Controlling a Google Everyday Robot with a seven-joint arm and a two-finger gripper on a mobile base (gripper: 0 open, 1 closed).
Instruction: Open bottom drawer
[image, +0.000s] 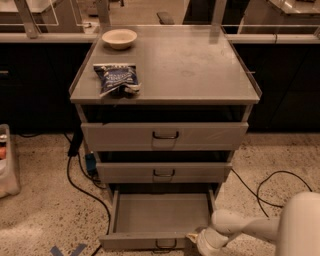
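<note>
The bottom drawer (160, 212) of the grey metal cabinet is pulled out, showing a plain grey tray. Its slim front panel (130, 241) with a small dark loop handle (165, 245) sits at the lower edge of the camera view. My gripper (197, 240) is at the front right corner of this drawer, just right of the handle, at the end of the white arm (250, 227) that reaches in from the lower right. The mid-sized drawer (164, 172) and the tallest top drawer (165, 135) are pushed in.
A blue snack bag (116, 78) and a white bowl (119, 38) lie on the cabinet top (200, 65). Black cables (77, 180) run over the speckled floor on both sides. A white bin (6, 165) stands at the left edge. Dark counters stand behind.
</note>
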